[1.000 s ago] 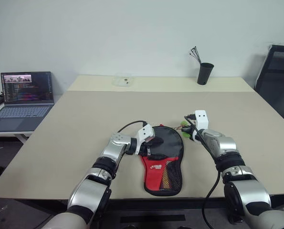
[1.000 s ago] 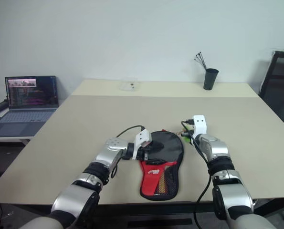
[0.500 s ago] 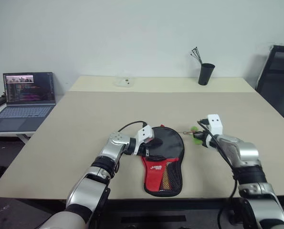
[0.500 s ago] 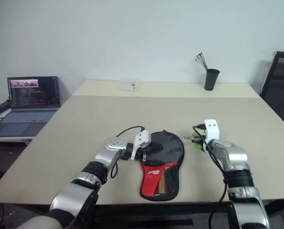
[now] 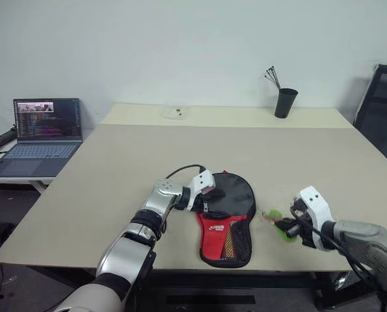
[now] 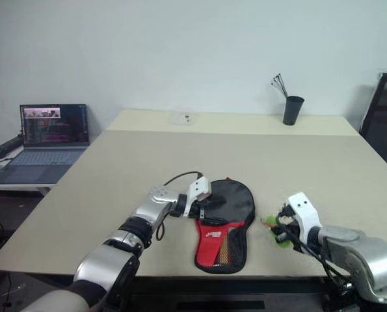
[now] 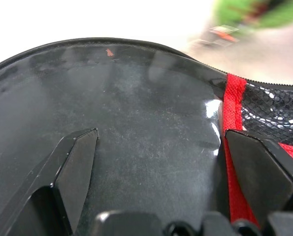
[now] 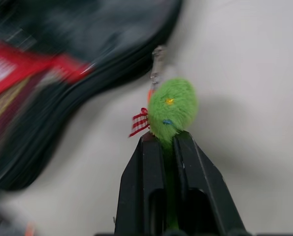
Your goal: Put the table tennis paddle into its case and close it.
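Pinching the green zipper tag (image 8: 172, 109), my right end effector (image 5: 291, 225) draws it clear of the case (image 5: 227, 214), which lies on the counter (image 5: 115, 169). My left end effector (image 7: 158, 162), spread, pins the case. The paddle seems inside; I judge the zip nearly finished.

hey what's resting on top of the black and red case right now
The left gripper sits on the case, open fingers spread over its black round part. The right gripper pinches the green zipper tag beside it. Anything inside is covered.
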{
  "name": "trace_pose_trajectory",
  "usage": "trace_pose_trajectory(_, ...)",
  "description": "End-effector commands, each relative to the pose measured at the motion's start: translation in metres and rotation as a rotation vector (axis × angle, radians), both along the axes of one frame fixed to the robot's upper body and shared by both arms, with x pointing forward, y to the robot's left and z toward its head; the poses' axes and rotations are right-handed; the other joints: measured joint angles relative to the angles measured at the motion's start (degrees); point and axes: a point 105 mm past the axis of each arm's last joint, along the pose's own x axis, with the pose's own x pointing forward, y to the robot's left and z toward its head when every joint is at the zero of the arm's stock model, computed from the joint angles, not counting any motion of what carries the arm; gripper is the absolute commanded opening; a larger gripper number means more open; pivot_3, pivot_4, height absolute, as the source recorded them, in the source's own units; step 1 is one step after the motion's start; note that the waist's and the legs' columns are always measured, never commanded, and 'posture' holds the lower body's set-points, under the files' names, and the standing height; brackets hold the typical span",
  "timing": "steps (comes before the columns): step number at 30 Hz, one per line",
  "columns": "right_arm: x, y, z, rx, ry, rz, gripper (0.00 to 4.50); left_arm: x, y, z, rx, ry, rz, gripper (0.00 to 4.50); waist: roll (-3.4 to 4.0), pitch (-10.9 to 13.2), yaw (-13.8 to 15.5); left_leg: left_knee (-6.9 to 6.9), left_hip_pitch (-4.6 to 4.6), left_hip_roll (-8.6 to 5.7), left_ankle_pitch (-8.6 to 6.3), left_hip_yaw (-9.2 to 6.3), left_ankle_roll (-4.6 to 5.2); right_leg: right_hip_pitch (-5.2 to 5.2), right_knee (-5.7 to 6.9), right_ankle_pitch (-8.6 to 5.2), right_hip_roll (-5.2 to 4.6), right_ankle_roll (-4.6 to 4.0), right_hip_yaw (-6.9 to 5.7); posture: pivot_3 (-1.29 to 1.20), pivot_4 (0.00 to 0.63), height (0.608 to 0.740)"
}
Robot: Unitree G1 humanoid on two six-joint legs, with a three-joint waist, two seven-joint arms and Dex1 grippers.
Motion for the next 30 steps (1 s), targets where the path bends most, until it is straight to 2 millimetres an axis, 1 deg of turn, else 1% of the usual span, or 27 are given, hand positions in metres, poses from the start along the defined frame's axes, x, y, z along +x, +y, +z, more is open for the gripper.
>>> trace_pose_trajectory(1,-0.025,0.013,0.005,-0.023,0.014,0.136,0.03,-0.008,-0.001,-0.024,0.078,0.065,-0.005,4.50,-0.01,-0.01,0.19,0.00,0.00,0.00,0.00,0.01,0.00,0.01,-0.01,0.00,-0.01,0.00,0.00,0.00,0.150,0.740)
trace_pose_trajectory(5,-0.049,0.024,-0.002,-0.033,0.066,0.252,0.03,-0.006,-0.003,-0.023,0.078,0.060,0.002,4.50,-0.06,-0.04,0.45,0.02,-0.02,0.00,0.00,0.04,0.00,0.06,-0.12,0.00,-0.04,0.02,-0.02,0.00,0.150,0.740)
trace_pose_trajectory(11,-0.082,0.041,-0.006,0.012,0.146,0.436,0.03,-0.005,-0.004,-0.023,0.075,0.058,0.009,4.50,-0.08,-0.05,0.43,0.01,-0.03,0.00,0.00,0.03,0.00,0.06,-0.13,0.00,-0.04,0.06,-0.04,0.00,0.150,0.740)
trace_pose_trajectory(17,-0.100,0.059,-0.004,0.101,0.182,0.549,0.03,-0.005,-0.006,-0.023,0.072,0.057,0.012,4.50,-0.17,-0.10,0.36,0.03,-0.02,0.01,-0.01,0.03,-0.01,0.07,-0.12,-0.04,-0.06,-0.01,-0.04,0.00,0.150,0.740)
trace_pose_trajectory(22,-0.105,0.070,-0.001,0.143,0.183,0.593,0.03,-0.005,-0.008,-0.022,0.070,0.053,0.013,4.50,-0.23,-0.13,0.39,0.03,-0.03,0.01,-0.01,0.03,-0.01,0.07,-0.17,-0.05,-0.08,-0.02,-0.03,0.00,0.150,0.740)
trace_pose_trajectory(24,-0.100,0.072,-0.002,0.134,0.163,0.578,0.03,-0.005,-0.009,-0.022,0.069,0.051,0.010,4.50,-0.29,-0.16,0.36,0.02,-0.03,0.02,-0.01,0.03,-0.01,0.06,-0.17,-0.05,-0.09,-0.03,-0.04,0.00,0.150,0.740)
trace_pose_trajectory(26,-0.091,0.070,-0.003,0.112,0.142,0.542,0.03,-0.005,-0.009,-0.022,0.069,0.051,0.008,4.50,-0.28,-0.16,0.34,0.02,-0.03,0.03,-0.01,0.02,-0.02,0.05,-0.16,-0.05,-0.09,-0.03,-0.04,0.00,0.150,0.740)
trace_pose_trajectory(29,-0.089,0.069,0.003,0.134,0.133,0.548,0.03,-0.006,-0.008,-0.022,0.069,0.050,0.008,4.50,-0.29,-0.16,0.34,0.02,-0.03,0.03,-0.01,0.02,-0.02,0.05,-0.17,-0.06,-0.09,-0.04,-0.03,0.00,0.150,0.740)
trace_pose_trajectory(30,-0.088,0.069,0.005,0.139,0.126,0.550,0.30,-0.006,-0.008,-0.022,0.069,0.051,0.008,4.50,-0.30,-0.16,0.34,0.02,-0.03,0.03,-0.01,0.03,-0.02,0.05,-0.18,-0.06,-0.09,-0.04,-0.02,0.00,0.150,0.740)
